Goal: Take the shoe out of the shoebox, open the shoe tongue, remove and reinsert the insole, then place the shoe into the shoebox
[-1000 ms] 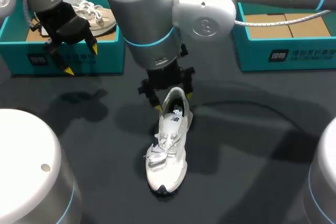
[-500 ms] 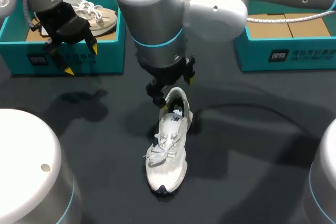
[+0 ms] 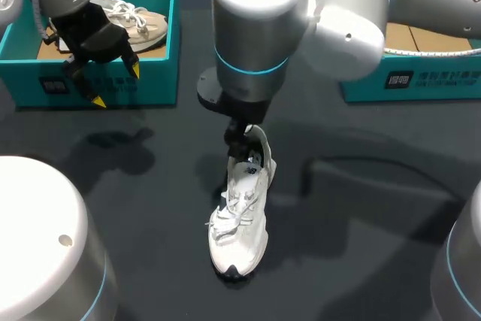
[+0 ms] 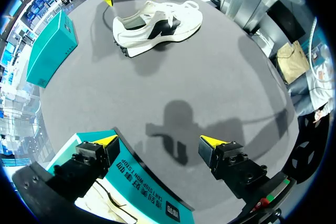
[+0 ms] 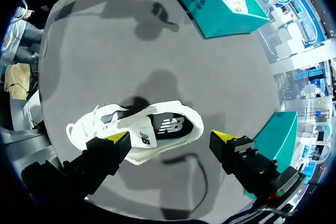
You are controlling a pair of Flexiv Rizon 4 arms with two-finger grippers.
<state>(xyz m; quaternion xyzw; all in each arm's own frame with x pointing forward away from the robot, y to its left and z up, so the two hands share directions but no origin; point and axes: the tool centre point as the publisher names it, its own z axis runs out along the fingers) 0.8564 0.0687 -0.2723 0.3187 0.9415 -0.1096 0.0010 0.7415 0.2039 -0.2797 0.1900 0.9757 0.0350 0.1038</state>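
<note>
Right tool (image 5: pixel 170 137), released, has swung over the shoe (image 3: pixel 242 216); left tool (image 4: pixel 160 140) hangs released, unmoved.

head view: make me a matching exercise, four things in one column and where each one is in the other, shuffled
1. white sneaker
2. beige sneaker
3. left gripper
4. right gripper

A. inside the left teal shoebox
B. open, at that shoebox's front wall
C. upright on its sole on the dark table
D. open, a finger on either side of the white sneaker's heel end

Pairs: 1-C, 2-A, 3-B, 4-D
</note>
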